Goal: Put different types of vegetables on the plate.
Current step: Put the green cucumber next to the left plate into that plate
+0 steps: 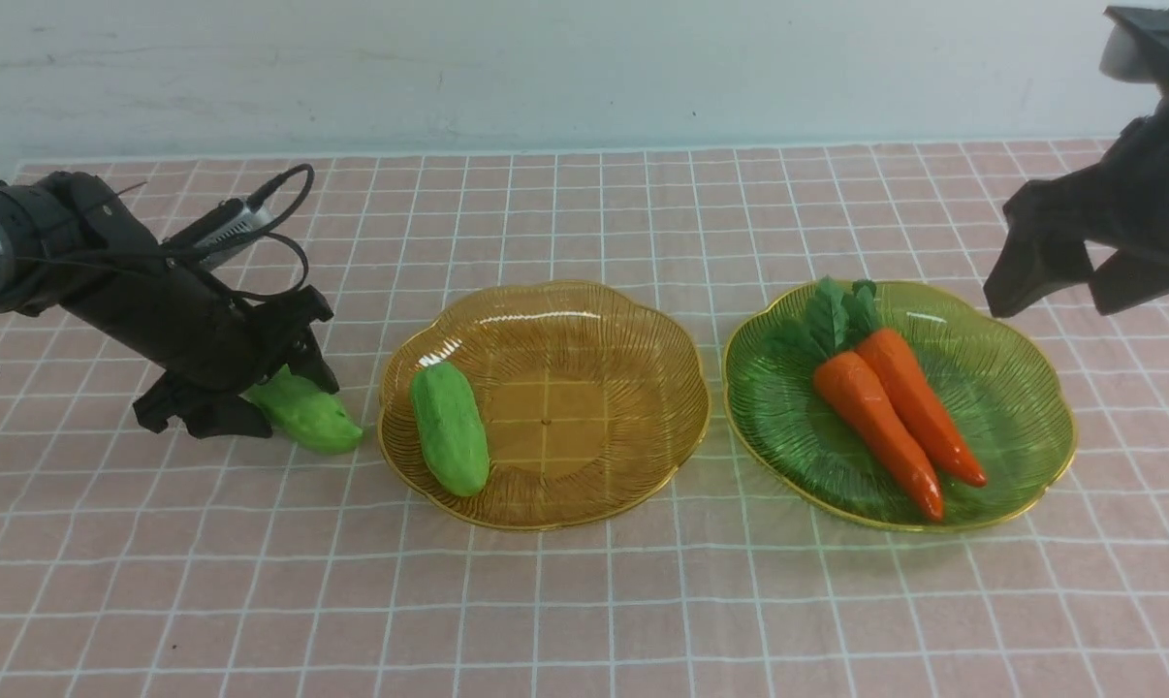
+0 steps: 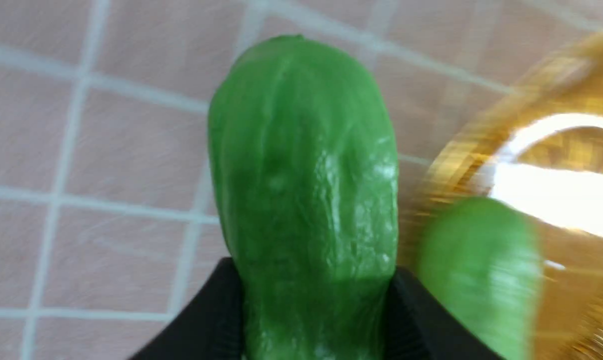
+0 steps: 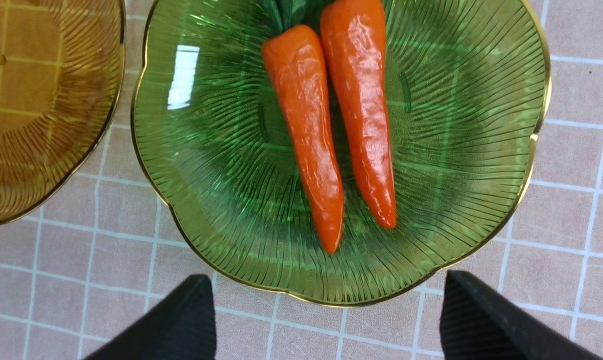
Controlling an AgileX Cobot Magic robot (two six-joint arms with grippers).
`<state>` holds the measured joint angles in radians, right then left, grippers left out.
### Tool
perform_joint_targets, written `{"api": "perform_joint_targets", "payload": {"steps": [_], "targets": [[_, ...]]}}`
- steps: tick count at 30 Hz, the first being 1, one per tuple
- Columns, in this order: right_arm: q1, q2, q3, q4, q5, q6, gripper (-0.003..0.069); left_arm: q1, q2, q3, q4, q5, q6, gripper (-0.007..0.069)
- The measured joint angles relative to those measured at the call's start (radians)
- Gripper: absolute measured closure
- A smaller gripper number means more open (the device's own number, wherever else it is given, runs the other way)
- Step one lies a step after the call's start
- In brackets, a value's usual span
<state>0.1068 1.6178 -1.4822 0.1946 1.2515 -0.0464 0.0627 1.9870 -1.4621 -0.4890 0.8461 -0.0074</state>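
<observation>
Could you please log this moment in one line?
left gripper shut on stubby green toy cucumber | second cucumber on translucent amber plate | right gripper open | two orange toy carrots on translucent green plate

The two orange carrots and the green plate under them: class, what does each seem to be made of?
The two glossy orange carrots look like moulded plastic: bright highlights on wrinkled skin. The translucent green ribbed plate seems glass or clear plastic: the pink checked cloth shows through.

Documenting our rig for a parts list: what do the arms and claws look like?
Mostly matte black. The left arm has a grey rear section and looped black cables with a silver plug. The left claw and right claw have wedge-shaped fingers.
</observation>
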Motion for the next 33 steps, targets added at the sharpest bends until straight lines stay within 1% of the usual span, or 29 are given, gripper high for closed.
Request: {"api": "perform_joint_targets", "payload": {"steps": [2,4,5,7,10,11,13,16,19,21,25,26,27,29,31,32,33], "targets": [[0.000,0.000,0.000,0.001,0.000,0.000,0.0113,-0.049,-0.049,-0.070,0.003,0.037,0.057,0.0356],[0.000,0.000,0.000,0.004,0.000,0.000,0.0116,-0.111,-0.061,-0.111,0.004,0.038,0.078,0.0356],[0.000,0.000,0.000,0.005,0.000,-0.004,0.0124,-0.161,-0.057,-0.129,0.003,0.037,0.079,0.0354],[0.000,0.000,0.000,0.005,-0.001,-0.014,0.0165,-0.245,-0.035,-0.150,0.002,0.031,0.079,0.0343],[0.000,-0.012,0.001,0.005,-0.001,-0.018,0.0299,-0.334,0.015,-0.165,0.000,-0.003,0.078,0.0293],[0.000,-0.023,0.001,0.005,-0.001,-0.018,0.0351,-0.346,0.027,-0.165,0.000,-0.010,0.078,0.0280],[0.000,-0.065,0.001,0.012,-0.001,-0.018,0.0483,-0.361,0.053,-0.165,0.000,-0.018,0.078,0.0235],[0.000,-0.166,0.021,0.015,-0.002,-0.018,0.0627,-0.361,0.072,-0.167,0.001,-0.013,0.078,0.0177],[0.000,-0.302,0.087,0.015,-0.001,-0.018,0.0666,-0.360,0.075,-0.176,0.002,0.007,0.078,0.0151],[0.000,-0.406,0.150,0.009,0.000,-0.018,0.0673,-0.360,0.075,-0.190,0.002,0.025,0.078,0.0145],[0.000,-0.667,0.352,-0.015,-0.017,-0.018,0.0676,-0.360,0.075,-0.236,0.002,0.059,0.078,0.0145],[0.000,-0.738,0.407,-0.019,-0.061,-0.018,0.0676,-0.360,0.075,-0.251,0.002,0.067,0.078,0.0145],[0.000,-0.845,0.516,-0.022,-0.158,-0.019,0.0676,-0.360,0.075,-0.260,0.002,0.069,0.078,0.0145],[0.000,-0.978,0.685,-0.018,-0.375,-0.023,0.0676,-0.360,0.075,-0.275,0.002,0.074,0.078,0.0145],[0.000,-1.054,0.831,-0.007,-0.587,-0.042,0.0676,-0.360,0.075,-0.283,0.001,0.080,0.078,0.0145],[0.000,-1.099,0.917,0.003,-0.724,-0.064,0.0676,-0.360,0.075,-0.283,0.001,0.083,0.078,0.0145],[0.000,-1.115,0.967,0.010,-0.809,-0.073,0.0676,-0.360,0.075,-0.284,0.001,0.084,0.078,0.0145]]}}
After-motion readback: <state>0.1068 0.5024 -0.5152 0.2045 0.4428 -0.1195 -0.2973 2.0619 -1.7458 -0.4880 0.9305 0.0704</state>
